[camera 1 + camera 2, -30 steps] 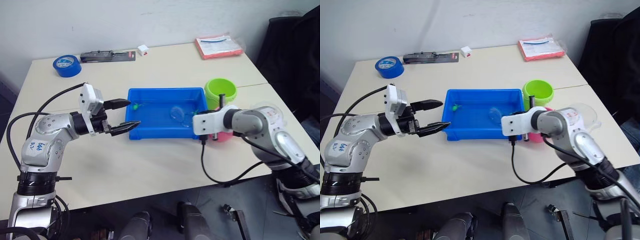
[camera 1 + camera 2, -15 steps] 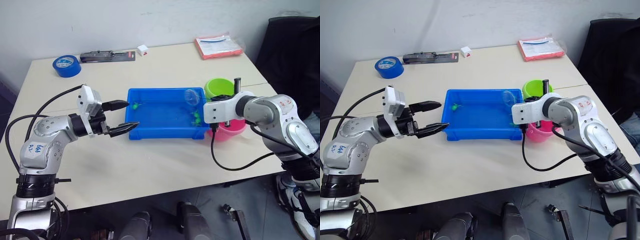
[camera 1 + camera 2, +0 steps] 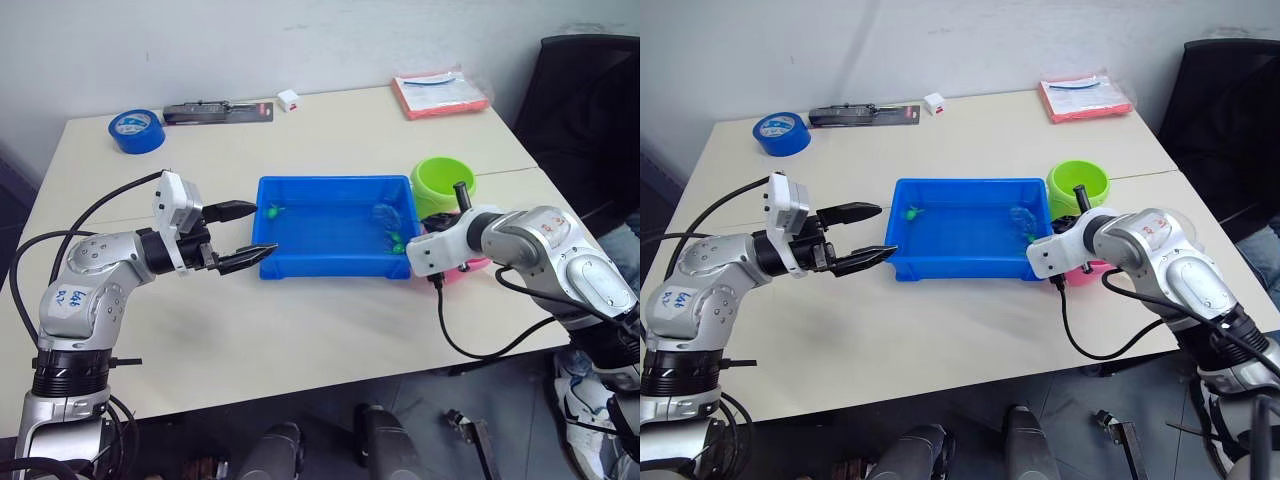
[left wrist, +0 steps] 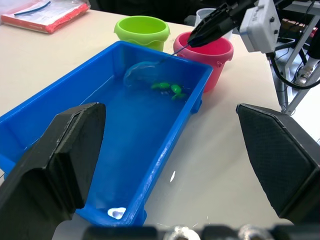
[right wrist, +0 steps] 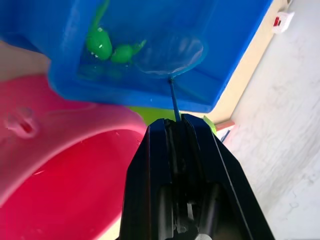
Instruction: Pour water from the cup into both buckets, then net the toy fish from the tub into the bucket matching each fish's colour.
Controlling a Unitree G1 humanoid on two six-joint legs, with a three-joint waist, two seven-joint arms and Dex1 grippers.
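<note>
Tub (image 3: 300, 262): green fish (image 5: 111, 49) beside net (image 5: 169, 54)

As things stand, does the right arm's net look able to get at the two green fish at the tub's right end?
Probably yes. The right gripper holds the net with its hoop already down inside the tub, right beside the green fish. Nothing lies between hoop and fish.

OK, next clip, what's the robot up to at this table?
It is netting toy fish. The right gripper holds the net by its stick, with the hoop dipped in the blue tub beside two green fish at the end nearest the buckets. The pink bucket and the green bucket stand just past that end. The left gripper is open at the tub's other end, holding nothing.
</note>
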